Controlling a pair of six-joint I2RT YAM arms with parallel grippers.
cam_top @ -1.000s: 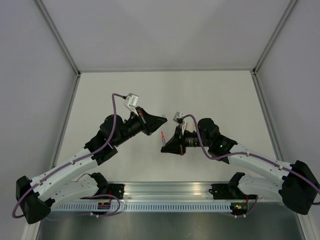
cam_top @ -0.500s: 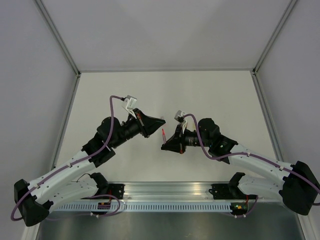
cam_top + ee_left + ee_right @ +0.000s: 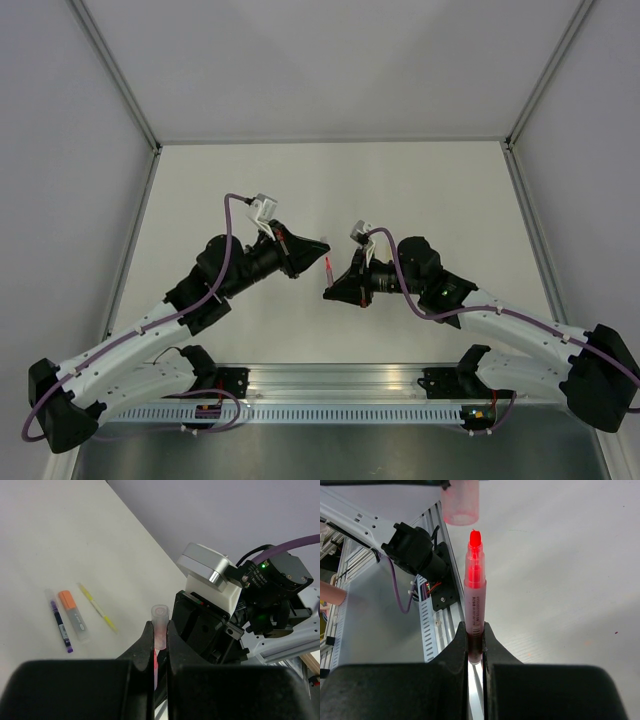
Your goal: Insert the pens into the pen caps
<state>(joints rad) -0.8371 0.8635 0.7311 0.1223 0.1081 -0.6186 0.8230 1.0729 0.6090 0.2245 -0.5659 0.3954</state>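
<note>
Pink plastic on both sides: the left jaws pinch one pale pink cap (image 3: pixel 160 614), the right jaws pinch one pink pen (image 3: pixel 475 580) by its barrel, tip just short of the cap's mouth and slightly off-centre. Insertion is in hand; I'd say it needs lining up, then a straight push. Three more pens lie on the worktop (image 3: pixel 50 530): purple (image 3: pixel 60 622), grey with an orange end (image 3: pixel 76 617), yellow (image 3: pixel 97 607).
</note>
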